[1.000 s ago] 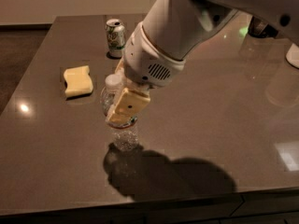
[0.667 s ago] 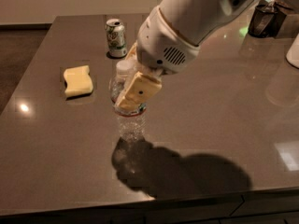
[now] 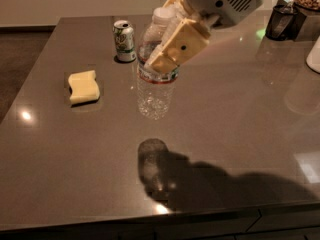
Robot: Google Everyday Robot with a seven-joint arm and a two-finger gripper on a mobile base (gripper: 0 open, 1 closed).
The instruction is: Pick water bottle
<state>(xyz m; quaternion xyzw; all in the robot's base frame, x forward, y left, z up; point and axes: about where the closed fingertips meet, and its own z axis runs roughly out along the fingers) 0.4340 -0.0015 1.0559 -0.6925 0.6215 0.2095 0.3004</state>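
Pincer (image 3: 159, 54) clamped on water bottle (image 3: 155, 94) right of soda can (image 3: 124, 40), apparently clear of desk (image 3: 240, 129): raise vertically, grip firm.

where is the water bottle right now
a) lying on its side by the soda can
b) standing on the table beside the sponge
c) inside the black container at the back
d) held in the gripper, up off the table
d: the gripper is clamped on the water bottle around its label band, and the bottle's base hangs clear of the table, with its shadow lying apart below it.
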